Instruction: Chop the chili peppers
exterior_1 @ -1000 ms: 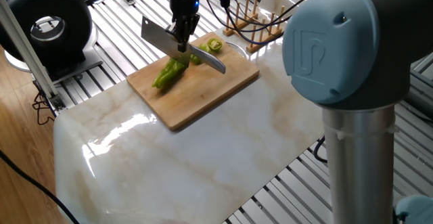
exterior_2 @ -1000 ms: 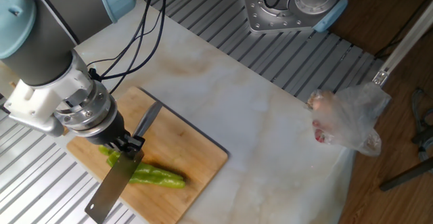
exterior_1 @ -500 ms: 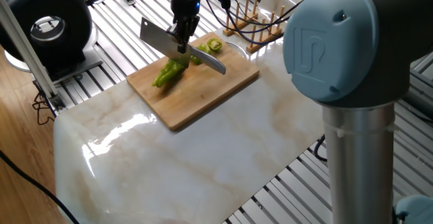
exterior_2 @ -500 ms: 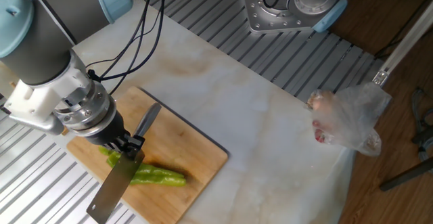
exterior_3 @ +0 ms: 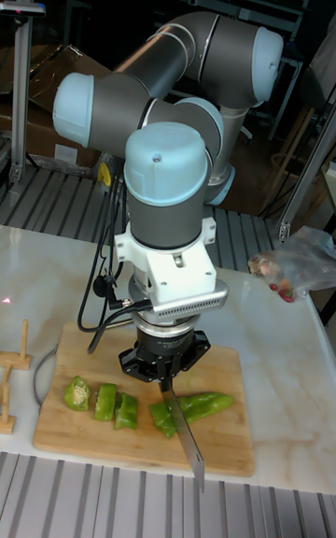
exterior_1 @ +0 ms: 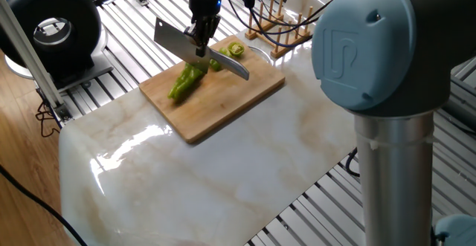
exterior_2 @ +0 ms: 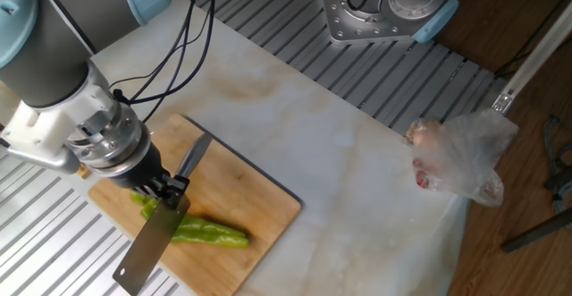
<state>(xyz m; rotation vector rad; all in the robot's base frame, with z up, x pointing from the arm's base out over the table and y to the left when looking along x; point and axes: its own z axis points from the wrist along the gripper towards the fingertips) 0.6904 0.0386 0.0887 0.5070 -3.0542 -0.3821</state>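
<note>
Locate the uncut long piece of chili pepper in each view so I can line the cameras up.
One fixed view: uncut pepper piece on the board's left part, below-left of the knife.
The other fixed view: uncut pepper piece, lower left, right of the blade.
Tall fixed view: uncut pepper piece, bottom centre, right of the blade.
Shared landmark: wooden cutting board.

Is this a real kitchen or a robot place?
Probably a robot lab set up like a kitchen. A robot arm holds a knife over a chili pepper on a cutting board, with cables and a metal-slat bench around.
</note>
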